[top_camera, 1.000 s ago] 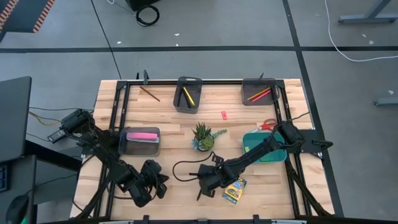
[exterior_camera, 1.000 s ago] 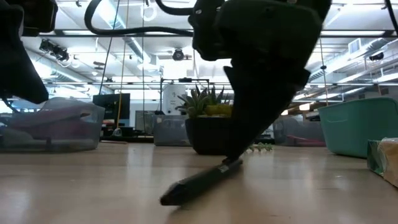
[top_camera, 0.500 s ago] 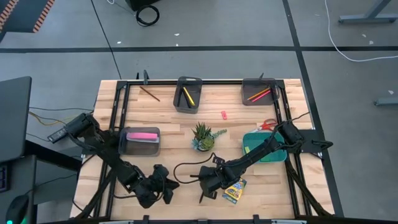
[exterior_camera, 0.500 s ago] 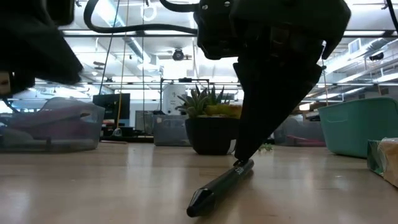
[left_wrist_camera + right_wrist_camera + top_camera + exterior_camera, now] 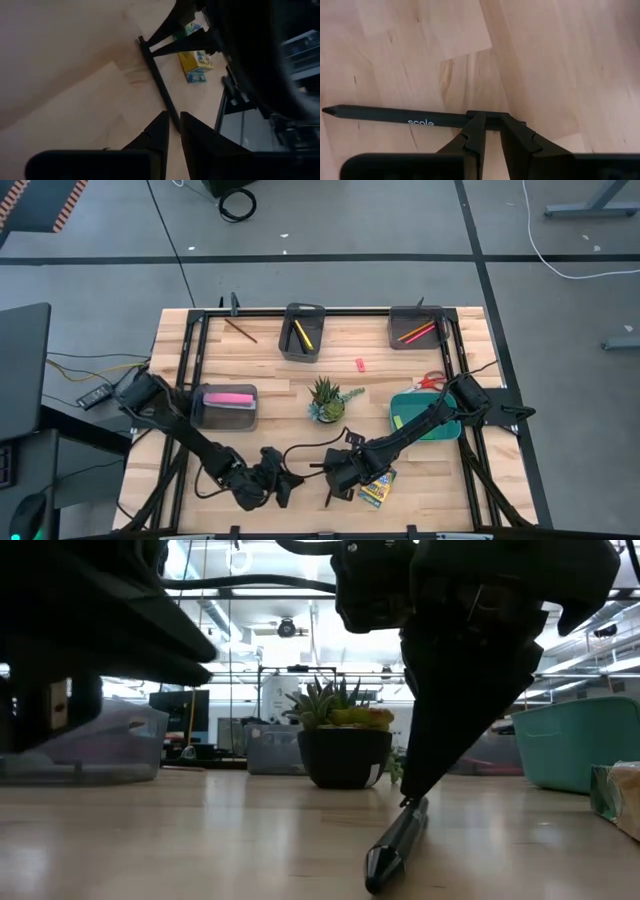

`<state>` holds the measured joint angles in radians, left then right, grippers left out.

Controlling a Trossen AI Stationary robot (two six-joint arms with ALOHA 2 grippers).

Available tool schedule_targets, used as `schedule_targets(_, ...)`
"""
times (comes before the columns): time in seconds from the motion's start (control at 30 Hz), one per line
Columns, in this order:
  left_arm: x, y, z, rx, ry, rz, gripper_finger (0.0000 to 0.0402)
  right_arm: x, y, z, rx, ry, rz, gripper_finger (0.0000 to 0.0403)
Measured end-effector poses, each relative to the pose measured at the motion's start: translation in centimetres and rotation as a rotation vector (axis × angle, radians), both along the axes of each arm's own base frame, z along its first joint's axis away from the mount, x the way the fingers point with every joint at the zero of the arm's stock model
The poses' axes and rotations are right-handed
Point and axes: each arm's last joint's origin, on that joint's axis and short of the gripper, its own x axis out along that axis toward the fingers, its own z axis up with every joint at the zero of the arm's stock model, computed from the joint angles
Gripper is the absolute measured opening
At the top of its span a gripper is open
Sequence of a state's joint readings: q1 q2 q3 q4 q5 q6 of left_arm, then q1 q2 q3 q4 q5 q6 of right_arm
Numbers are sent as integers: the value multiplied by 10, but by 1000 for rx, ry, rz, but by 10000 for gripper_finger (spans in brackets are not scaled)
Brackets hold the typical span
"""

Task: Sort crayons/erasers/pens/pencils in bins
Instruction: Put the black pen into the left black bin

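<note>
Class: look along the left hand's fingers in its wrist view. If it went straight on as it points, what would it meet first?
Probably the black pen that the right hand pinches, lying just beyond the left hand; depth is unclear.

Counter layout, front edge

I see the pen (image 5: 395,116) held in the right gripper near the counter's front edge, the crayon box (image 5: 378,487) just to its right, the plant (image 5: 326,398) behind both, mid-counter.

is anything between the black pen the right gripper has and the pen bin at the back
Yes. The potted plant stands on the table roughly between the black pen, pinched by the right gripper near the front edge, and the dark pen bin at the back.
</note>
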<state>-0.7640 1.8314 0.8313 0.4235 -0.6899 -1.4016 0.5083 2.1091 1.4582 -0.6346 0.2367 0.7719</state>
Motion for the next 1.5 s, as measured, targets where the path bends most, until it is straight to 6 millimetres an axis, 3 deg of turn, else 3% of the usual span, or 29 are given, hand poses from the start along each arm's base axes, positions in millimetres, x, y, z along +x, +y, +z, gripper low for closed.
schedule_targets(0.37, 29, -20, -14, 2, -1, -24, 61, -2, 1, -1, -2, 5, 10, 64)
schedule_targets(0.67, 76, -33, -17, 117, -25, -104, 69, -2, 1, -1, 2, 9, 8, 64)
schedule_targets(0.9, 101, -42, -33, 160, 48, -231, 70, -3, 1, -1, 2, 12, 12, 64)
schedule_targets(1.23, 114, -46, -29, 324, 273, -300, 55, -3, 2, -1, -4, 6, 7, 65)
schedule_targets(1.5, 115, -46, -26, 347, 315, -300, 52, -3, 3, -2, -10, -6, -4, 65)
